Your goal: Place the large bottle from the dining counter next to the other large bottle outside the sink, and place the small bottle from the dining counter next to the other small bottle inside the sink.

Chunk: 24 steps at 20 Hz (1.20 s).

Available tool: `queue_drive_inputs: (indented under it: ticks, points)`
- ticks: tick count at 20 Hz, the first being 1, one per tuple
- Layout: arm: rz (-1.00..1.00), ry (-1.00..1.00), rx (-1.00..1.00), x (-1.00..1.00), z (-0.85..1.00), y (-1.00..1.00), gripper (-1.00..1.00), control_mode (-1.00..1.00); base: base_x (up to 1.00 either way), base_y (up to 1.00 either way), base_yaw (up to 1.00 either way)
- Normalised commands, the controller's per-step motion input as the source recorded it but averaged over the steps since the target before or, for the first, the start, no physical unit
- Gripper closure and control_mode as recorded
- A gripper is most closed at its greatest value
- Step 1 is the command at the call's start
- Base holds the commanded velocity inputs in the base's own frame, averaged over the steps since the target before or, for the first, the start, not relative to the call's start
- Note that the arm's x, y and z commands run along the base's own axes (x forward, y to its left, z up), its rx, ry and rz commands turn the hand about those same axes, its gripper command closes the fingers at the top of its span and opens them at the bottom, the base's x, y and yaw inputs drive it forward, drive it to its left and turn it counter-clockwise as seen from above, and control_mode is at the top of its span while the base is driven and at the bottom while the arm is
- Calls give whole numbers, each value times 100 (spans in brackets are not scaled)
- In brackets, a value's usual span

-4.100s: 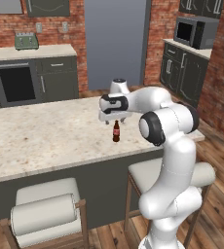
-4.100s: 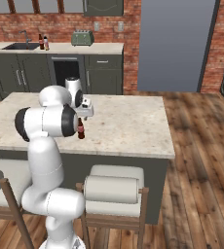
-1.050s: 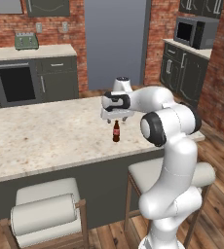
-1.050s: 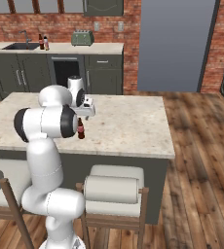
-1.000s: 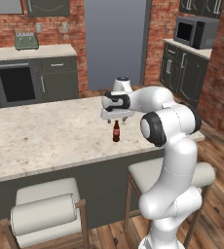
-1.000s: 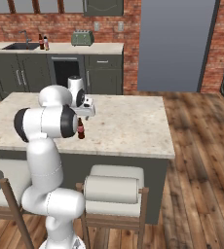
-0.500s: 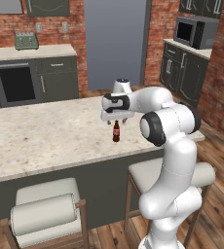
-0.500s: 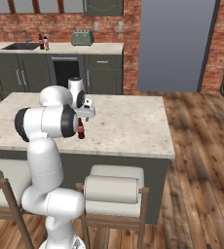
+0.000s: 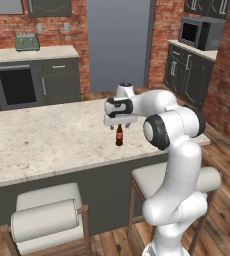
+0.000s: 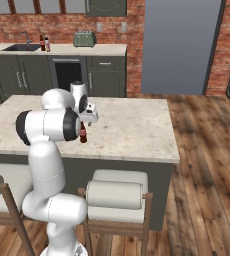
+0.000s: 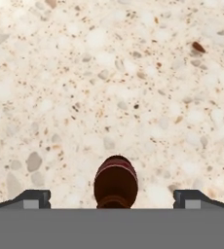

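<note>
The small bottle from the dining counter [image 9: 119, 135] stands upright on the dining counter [image 9: 47, 140], near its front edge. The gripper [image 9: 119, 125] hangs directly above the bottle's cap, jaws spread wide, one finger [image 11: 32, 198] well out on each side of the bottle [image 11: 115, 182], neither touching it.

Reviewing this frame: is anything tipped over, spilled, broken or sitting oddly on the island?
Nothing stands out. The small bottle stands upright on the dining counter, intact, with no spill around it. The gripper hovers open directly above it, the bottle's cap centred between the fingertips in the hand view.
</note>
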Motion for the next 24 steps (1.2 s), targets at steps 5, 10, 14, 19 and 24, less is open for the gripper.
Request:
queue_drive_inputs:
  ticks: [5, 10, 14, 19, 24]
  points:
    - [0, 0, 0, 0, -10, 0, -100, -100, 0, 0, 0]
    - [0, 0, 0, 6, 0, 0, -100, -100, 0, 0, 0]
    - [0, 0, 0, 14, 0, 0, -100, -100, 0, 0, 0]
    - [0, 0, 0, 4, 0, 0, -100, -100, 0, 0, 0]
    - [0, 0, 0, 0, 0, 0, -100, -100, 0, 0, 0]
